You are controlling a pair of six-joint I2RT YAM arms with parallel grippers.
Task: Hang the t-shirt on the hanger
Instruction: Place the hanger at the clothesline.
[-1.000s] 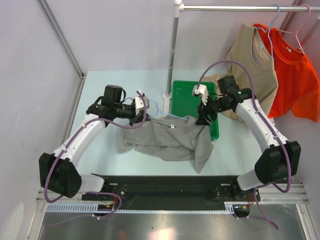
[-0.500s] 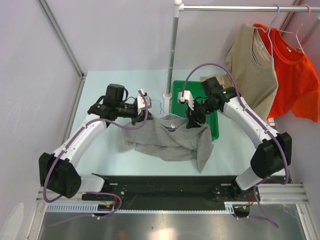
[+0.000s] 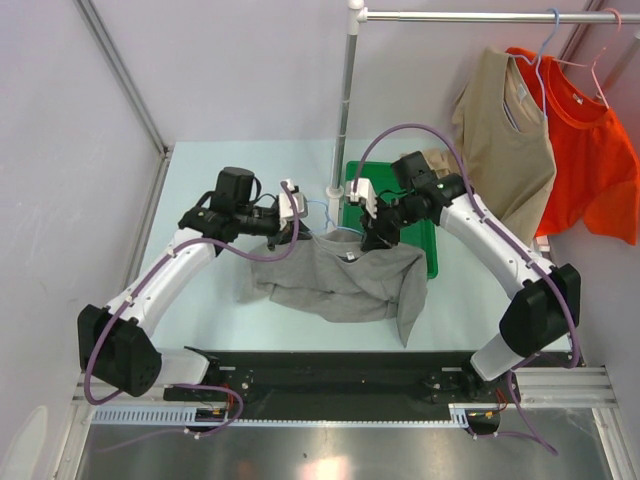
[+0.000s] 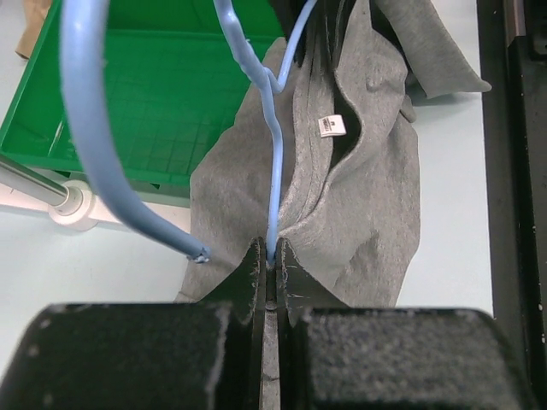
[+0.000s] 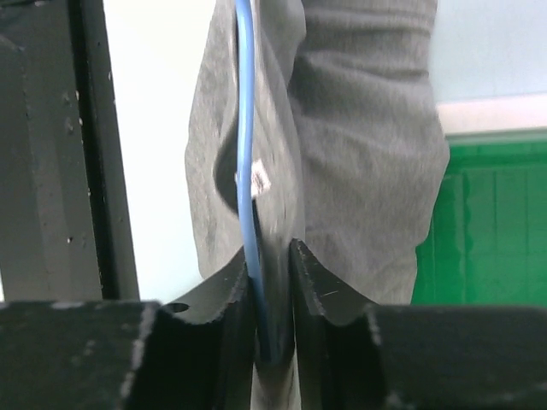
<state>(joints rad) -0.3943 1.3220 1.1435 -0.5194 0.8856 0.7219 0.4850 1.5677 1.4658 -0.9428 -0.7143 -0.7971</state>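
Note:
The grey t-shirt (image 3: pixel 340 282) lies crumpled on the table, its neck raised between my two grippers. The pale blue wire hanger (image 3: pixel 318 212) is partly inside the neck. My left gripper (image 3: pixel 291 226) is shut on the hanger wire (image 4: pixel 273 171) just below the twisted neck; the hook (image 4: pixel 85 128) curves off to the left and the t-shirt (image 4: pixel 367 179) hangs behind it. My right gripper (image 3: pixel 375 237) is closing on the t-shirt's neck fabric (image 5: pixel 359 128), with the hanger wire (image 5: pixel 245 128) running down between its jaws too.
A green tray (image 3: pixel 431 262) sits behind the shirt, under my right arm. The rail's upright pole (image 3: pixel 345 100) stands at the back on a white foot. A tan shirt (image 3: pixel 505 130) and an orange-red t-shirt (image 3: pixel 590 150) hang on the rail at the right.
My right gripper has moved left toward my left gripper, sliding open along the shirt's neck. The shirt has stayed almost as it was. My left gripper shifted slightly right.

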